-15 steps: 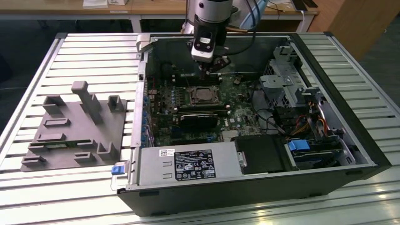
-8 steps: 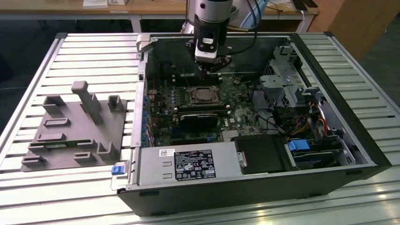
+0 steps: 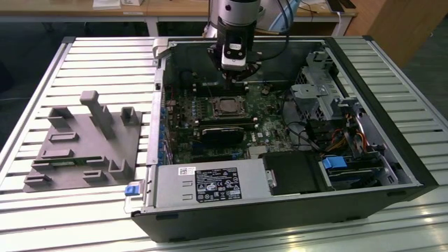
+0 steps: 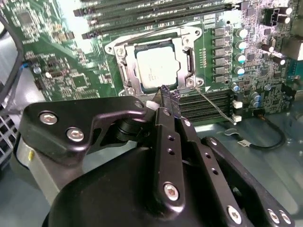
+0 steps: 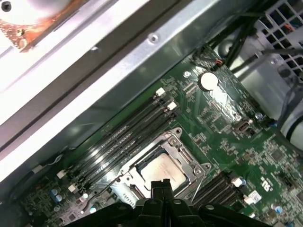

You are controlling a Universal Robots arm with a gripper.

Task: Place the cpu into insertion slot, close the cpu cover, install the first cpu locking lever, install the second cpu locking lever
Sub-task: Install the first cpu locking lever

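Observation:
The cpu (image 4: 155, 67) lies flat in the insertion slot (image 3: 227, 106), its pale metal top showing in both wrist views (image 5: 163, 173). The silvery cpu cover (image 4: 124, 75) is down around it as a frame (image 5: 176, 141). One thin wire locking lever (image 4: 214, 106) runs out slantwise from the socket corner, and another (image 4: 142, 34) lies along the opposite side. Whether either is latched I cannot tell. My gripper (image 4: 165, 93) hangs just above the socket's edge, shut with nothing between its fingers; it also shows from outside (image 3: 235, 73) and at the frame edge (image 5: 161, 185).
The motherboard sits inside an open computer case (image 3: 392, 136) on a slatted table. Memory slots (image 5: 128, 137) flank the socket, cables and drive bays (image 3: 336, 131) fill the exterior view's right, and a grey fixture (image 3: 84, 142) lies on the exterior view's left.

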